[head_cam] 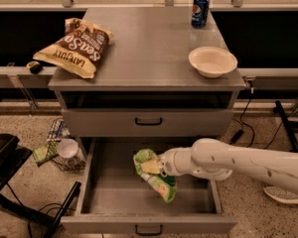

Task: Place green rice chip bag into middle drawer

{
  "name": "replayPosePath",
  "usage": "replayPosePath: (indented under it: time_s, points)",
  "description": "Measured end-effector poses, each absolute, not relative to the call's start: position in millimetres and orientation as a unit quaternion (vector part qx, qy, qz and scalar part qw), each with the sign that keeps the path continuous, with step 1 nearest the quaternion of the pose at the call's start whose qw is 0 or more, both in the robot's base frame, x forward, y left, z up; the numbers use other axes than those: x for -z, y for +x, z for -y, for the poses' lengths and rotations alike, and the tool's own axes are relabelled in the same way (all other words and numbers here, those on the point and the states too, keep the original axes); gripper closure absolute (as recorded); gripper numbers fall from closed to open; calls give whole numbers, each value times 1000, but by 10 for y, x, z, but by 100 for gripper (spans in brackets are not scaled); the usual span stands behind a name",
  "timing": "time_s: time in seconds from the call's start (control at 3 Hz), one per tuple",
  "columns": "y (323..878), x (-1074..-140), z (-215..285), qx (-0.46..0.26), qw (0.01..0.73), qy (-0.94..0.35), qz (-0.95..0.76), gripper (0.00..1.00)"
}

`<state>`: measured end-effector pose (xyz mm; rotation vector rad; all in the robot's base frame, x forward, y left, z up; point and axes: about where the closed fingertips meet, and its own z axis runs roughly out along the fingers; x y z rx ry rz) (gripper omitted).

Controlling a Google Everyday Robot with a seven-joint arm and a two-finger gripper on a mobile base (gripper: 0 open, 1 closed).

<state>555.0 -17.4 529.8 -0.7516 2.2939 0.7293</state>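
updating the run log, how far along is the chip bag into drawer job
Done: the middle drawer is pulled open and the green rice chip bag is picked up. In hand: the gripper is releasing the bag inside the drawer's opening, right of centre; whether the bag touches the drawer floor is unclear. Left: finish releasing the bag there and back the gripper out.

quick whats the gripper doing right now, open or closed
Gripper: opening around the green rice chip bag, releasing it above the tray of the open middle drawer.
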Motion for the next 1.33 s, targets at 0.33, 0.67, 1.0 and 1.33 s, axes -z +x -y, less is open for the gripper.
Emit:
replayPosePath:
  time_s: [0.33, 0.67, 1.0, 1.33]
  points:
    - [5550, -5297, 174, -275, 305, -284, -866, 34]
    - [5550, -5297, 174, -275, 305, -284, -866, 4]
    - [5550, -5297, 173, -276, 305, -284, -866, 0]
    - [5550, -5297, 173, -276, 305, -284, -866, 0]
